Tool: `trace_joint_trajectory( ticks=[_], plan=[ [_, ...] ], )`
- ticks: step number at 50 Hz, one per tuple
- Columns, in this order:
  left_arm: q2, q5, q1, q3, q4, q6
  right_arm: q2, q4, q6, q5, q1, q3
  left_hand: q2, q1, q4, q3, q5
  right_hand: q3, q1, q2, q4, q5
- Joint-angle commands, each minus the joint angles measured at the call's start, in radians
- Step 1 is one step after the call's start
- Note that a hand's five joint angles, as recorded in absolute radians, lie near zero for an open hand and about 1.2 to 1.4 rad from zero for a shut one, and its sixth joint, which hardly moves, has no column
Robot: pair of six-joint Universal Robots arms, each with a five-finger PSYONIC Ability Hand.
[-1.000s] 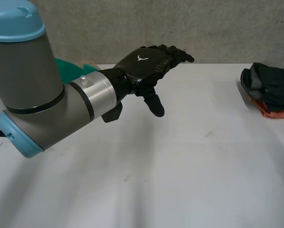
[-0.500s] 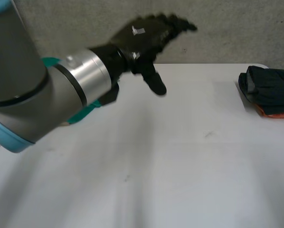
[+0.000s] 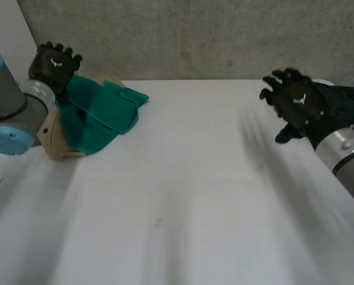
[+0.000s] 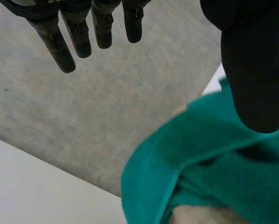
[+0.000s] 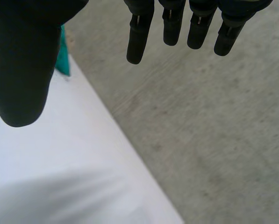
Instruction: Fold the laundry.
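Note:
A green cloth (image 3: 99,113) lies crumpled at the table's far left corner, draped over a tan item (image 3: 55,145). My left hand (image 3: 55,62) hovers above the cloth's far left edge, open, fingers straight and apart from it. In the left wrist view the left hand (image 4: 253,70) hangs over the green cloth (image 4: 214,172) with nothing between thumb and fingers. My right hand (image 3: 295,104) is raised at the far right, open and empty, in front of a dark folded garment (image 3: 351,101). In the right wrist view the right hand (image 5: 22,70) points toward the wall.
The white table (image 3: 182,196) stretches bare between the two hands. A grey wall (image 3: 194,35) runs behind its far edge. A sliver of the green cloth (image 5: 63,56) shows beside the right thumb.
My left arm has swung from the middle to the far left, uncovering the green cloth. My right hand has come into view before the dark garment.

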Motion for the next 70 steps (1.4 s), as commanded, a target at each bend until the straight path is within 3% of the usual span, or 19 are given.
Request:
trace_joint_trajectory(
  ticks=[1, 7, 11, 12, 13, 14, 21, 25, 29, 36, 40, 46, 55, 59, 60, 61, 63, 68, 70],
  plan=[
    [-0.261, 0.141, 0.075, 0.204, 0.071, -0.024, 0.003, 0.013, -0.012, 0.002, -0.016, 0.063, 0.068, 0.085, 0.064, 0.073, 0.038, -0.039, -0.362, -0.041, -0.041, -0.052],
    [-0.424, 0.124, 0.107, 0.389, 0.068, -0.024, 0.002, 0.018, -0.014, 0.002, -0.018, 0.106, 0.132, 0.15, 0.128, 0.138, 0.102, -0.039, -0.362, -0.041, -0.041, -0.052],
    [-0.452, 0.131, 0.112, 0.42, 0.069, -0.026, 0.002, 0.018, -0.014, 0.002, -0.022, 0.119, 0.592, 0.61, 0.588, 0.598, 0.562, -0.039, -0.362, -0.041, -0.041, -0.052],
    [-0.452, 0.131, 0.108, 0.42, 0.071, -0.03, 0.002, 0.018, -0.014, 0.002, -0.027, 0.12, 1.024, 1.041, 1.019, 1.029, 0.994, -0.039, -0.362, -0.041, -0.041, -0.052],
    [-0.45, 0.125, 0.101, 0.418, 0.072, -0.033, 0.002, 0.018, -0.014, 0.002, -0.039, 0.122, 1.196, 1.214, 1.192, 1.202, 1.166, -0.039, -0.362, -0.041, -0.041, -0.052],
    [-0.447, 0.124, 0.097, 0.415, 0.074, -0.036, 0.002, 0.018, -0.014, 0.003, -0.048, 0.123, 1.198, 1.215, 1.194, 1.203, 1.168, -0.039, -0.362, -0.041, -0.041, -0.052],
    [-0.266, 0.044, 0.04, 0.329, 0.107, -0.159, -0.004, 0.019, -0.009, 0.003, -0.064, 0.126, 1.198, 1.215, 1.194, 1.203, 1.168, -0.039, -0.362, -0.041, -0.041, -0.052],
    [-0.062, 0.035, 0.002, 0.204, 0.127, -0.308, -0.014, 0.019, -0.008, 0.005, -0.065, 0.126, 1.198, 1.215, 1.194, 1.203, 1.168, -0.039, -0.362, -0.041, -0.041, -0.052],
    [0.17, 0.035, -0.095, 0.055, 0.186, -0.507, -0.029, 0.018, -0.004, 0.008, -0.067, 0.126, 1.198, 1.215, 1.194, 1.203, 1.168, -0.039, -0.362, -0.041, -0.041, -0.052],
    [0.364, 0.036, -0.256, -0.077, 0.201, -0.681, -0.072, 0.044, 0.005, 0.052, -0.068, 0.126, 1.198, 1.215, 1.194, 1.203, 1.168, -0.039, -0.362, -0.041, -0.041, -0.052],
    [0.363, 0.03, -0.357, -0.1, 0.19, -0.69, -0.097, 0.081, 0.028, 0.075, -0.068, 0.126, 1.198, 1.215, 1.194, 1.203, 1.168, -0.039, -0.362, -0.041, -0.041, -0.052],
    [0.299, 0.03, -0.434, -0.156, 0.129, -0.687, -0.115, 0.122, 0.094, 0.071, -0.068, 0.12, 1.198, 1.215, 1.194, 1.203, 1.168, -0.039, -0.362, -0.041, -0.041, -0.052],
    [0.036, 0.024, -0.538, -0.205, 0.002, -0.682, -0.112, 0.124, 0.117, 0.065, -0.076, 0.113, 1.187, 1.204, 1.182, 1.192, 1.157, -0.039, -0.362, -0.041, -0.041, -0.052],
    [0.004, 0.018, -0.543, -0.2, -0.067, -0.679, -0.112, 0.125, 0.115, 0.065, -0.077, 0.109, 0.932, 0.949, 0.928, 0.937, 0.902, -0.039, -0.362, -0.041, -0.041, -0.052],
    [0.005, 0.018, -0.543, -0.2, -0.078, -0.679, -0.113, 0.125, 0.115, 0.065, -0.079, 0.109, 0.824, 0.841, 0.819, 0.829, 0.794, -0.039, -0.362, -0.041, -0.041, -0.052],
    [0.016, 0.016, -0.54, -0.2, -0.099, -0.681, -0.113, 0.127, 0.115, 0.065, -0.081, 0.108, 0.523, 0.541, 0.519, 0.529, 0.493, -0.039, -0.362, -0.041, -0.041, -0.052],
    [0.044, 0.016, -0.538, -0.2, -0.118, -0.681, -0.113, 0.134, 0.115, 0.063, -0.081, 0.105, 0.324, 0.342, 0.32, 0.33, 0.294, -0.039, -0.362, -0.041, -0.041, -0.052],
    [0.174, -0.034, -0.525, -0.243, -0.156, -0.688, -0.115, 0.231, 0.115, 0.06, -0.081, 0.067, 0.189, 0.206, 0.185, 0.194, 0.159, -0.039, -0.362, -0.041, -0.041, -0.052],
    [0.211, -0.062, -0.512, -0.271, -0.159, -0.691, -0.113, 0.341, 0.112, 0.054, -0.081, 0.031, 0.177, 0.194, 0.172, 0.182, 0.147, -0.039, -0.362, -0.041, -0.041, -0.052]
  ],
)
